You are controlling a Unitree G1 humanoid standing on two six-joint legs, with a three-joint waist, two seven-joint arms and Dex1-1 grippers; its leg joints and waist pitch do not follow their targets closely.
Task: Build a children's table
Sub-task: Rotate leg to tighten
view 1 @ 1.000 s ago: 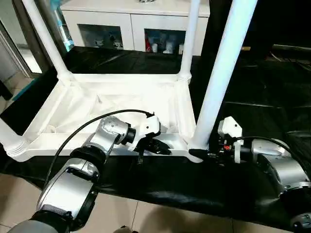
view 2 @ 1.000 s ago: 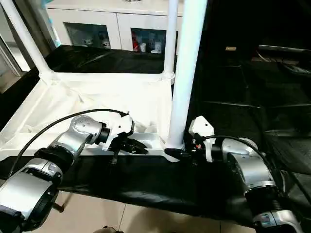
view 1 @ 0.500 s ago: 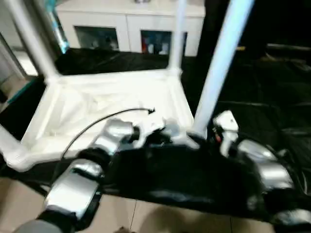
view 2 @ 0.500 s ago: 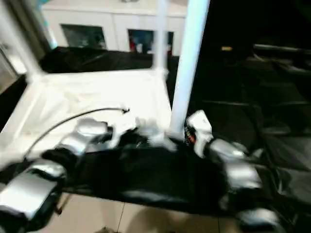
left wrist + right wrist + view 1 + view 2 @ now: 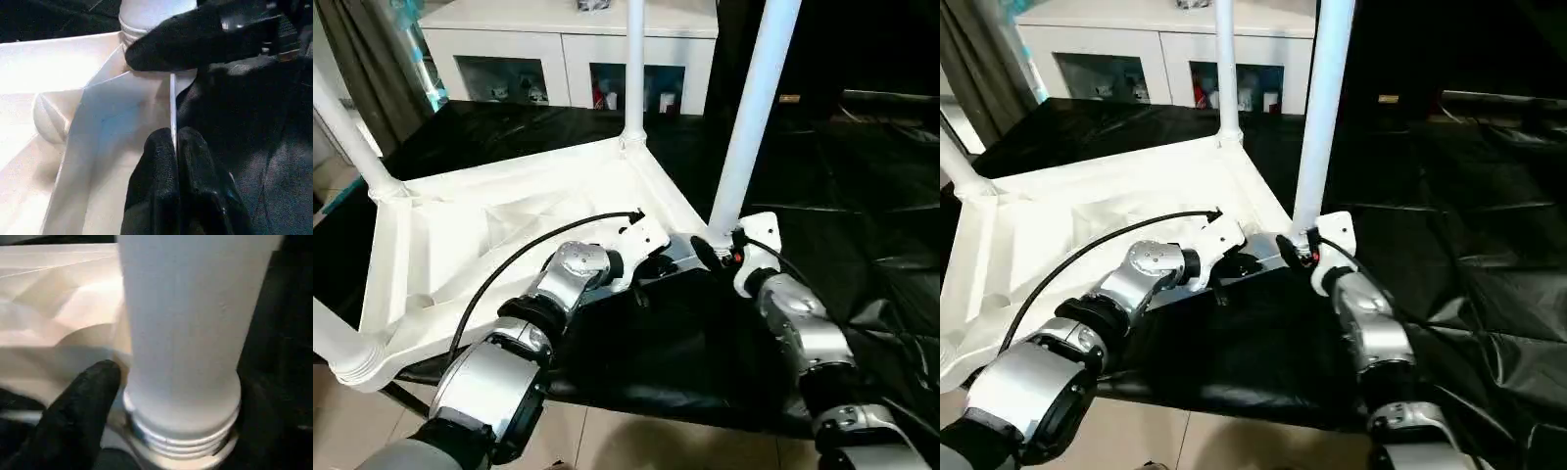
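Upturned white children's table (image 5: 509, 211) on the black worktop (image 5: 862, 196), legs pointing up, left tool (image 5: 175, 147) clamped on its near rim, right tool (image 5: 181, 396) spread around the base of the near leg (image 5: 749, 117)

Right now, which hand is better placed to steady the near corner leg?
Right. The right hand already straddles the base of the near leg at its socket, while the left hand is shut on the tabletop's rim beside it.
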